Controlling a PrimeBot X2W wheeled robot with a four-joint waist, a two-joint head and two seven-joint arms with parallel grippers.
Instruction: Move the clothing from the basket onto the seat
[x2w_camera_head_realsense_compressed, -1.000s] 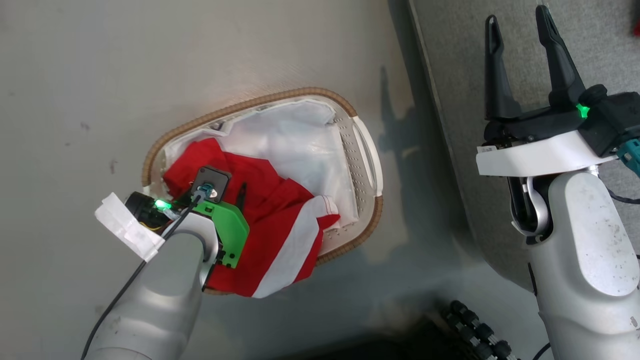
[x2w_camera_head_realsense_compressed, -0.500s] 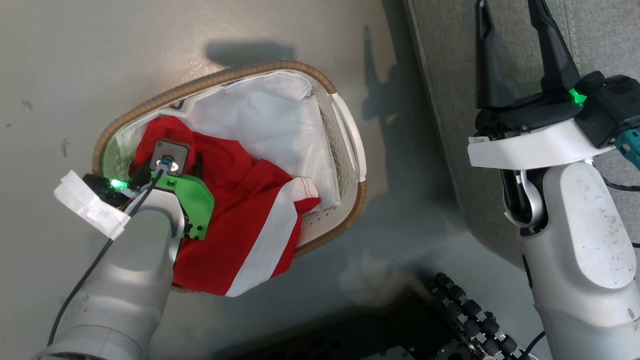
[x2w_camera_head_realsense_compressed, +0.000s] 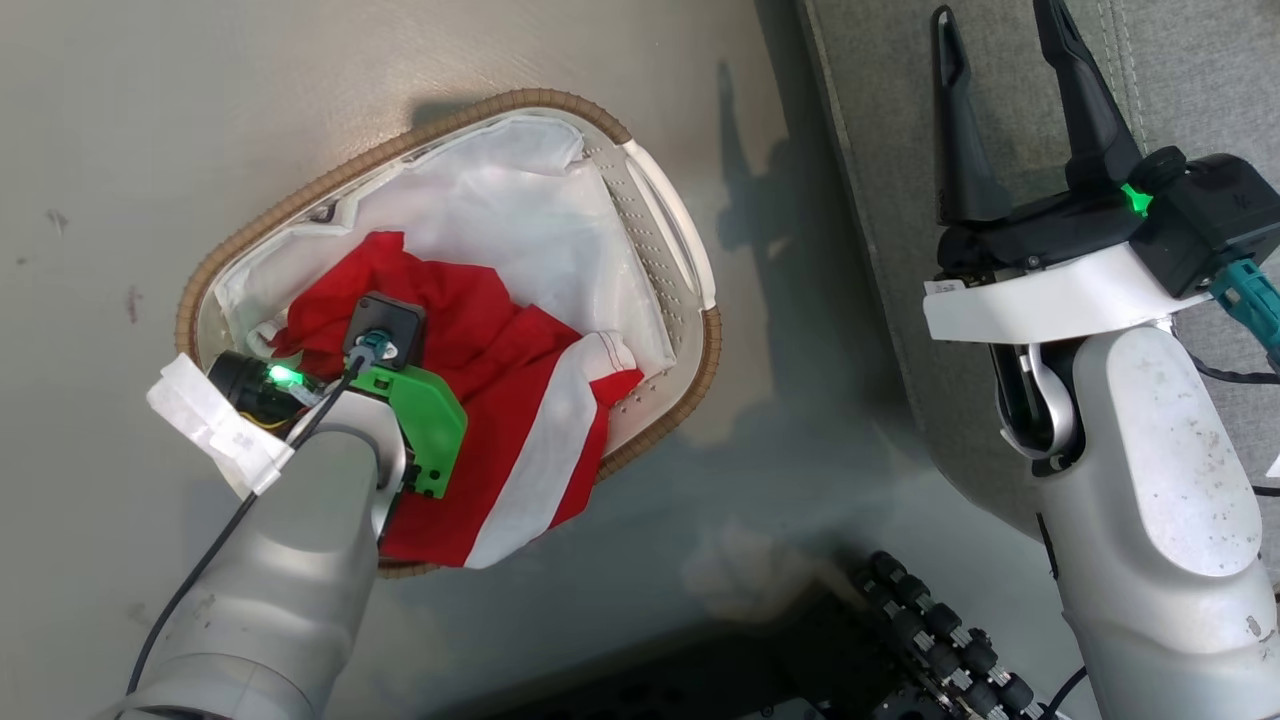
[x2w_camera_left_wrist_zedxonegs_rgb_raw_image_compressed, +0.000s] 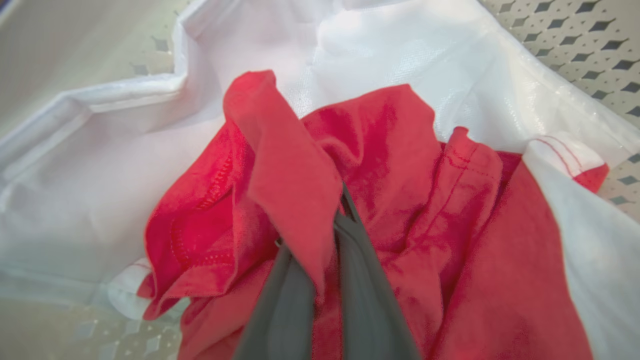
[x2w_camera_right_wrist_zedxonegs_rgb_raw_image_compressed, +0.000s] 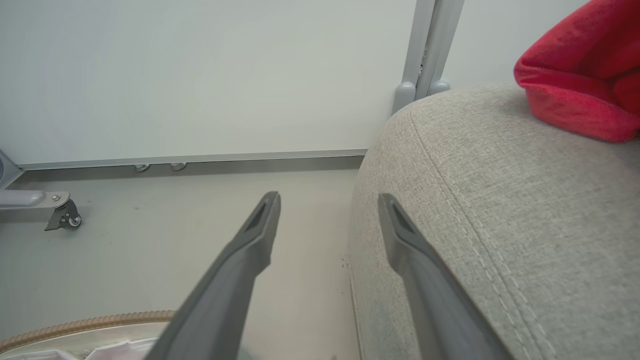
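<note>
1. Head view: seat (x2w_camera_head_realsense_compressed: 1200, 80) lies beneath your right gripper (x2w_camera_head_realsense_compressed: 993, 20), fingers spread, empty.
2. White basket (x2w_camera_head_realsense_compressed: 330, 180) sits under your left gripper (x2w_camera_left_wrist_zedxonegs_rgb_raw_image_compressed: 330, 220).
3. Red clothing (x2w_camera_head_realsense_compressed: 500, 350) is in the basket; left fingers pinch a red fold.
4. Likely step: grasp made. Next, lift clear of the rim, swing toward the right gripper's side, leave the liner (x2w_camera_head_realsense_compressed: 500, 200) behind.

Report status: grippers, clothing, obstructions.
Left gripper shut on red white-striped soft garment, in oval white perforated basket with brown woven rim. Right gripper open, at edge of grey fabric sofa seat. No obstruction seen between.
</note>
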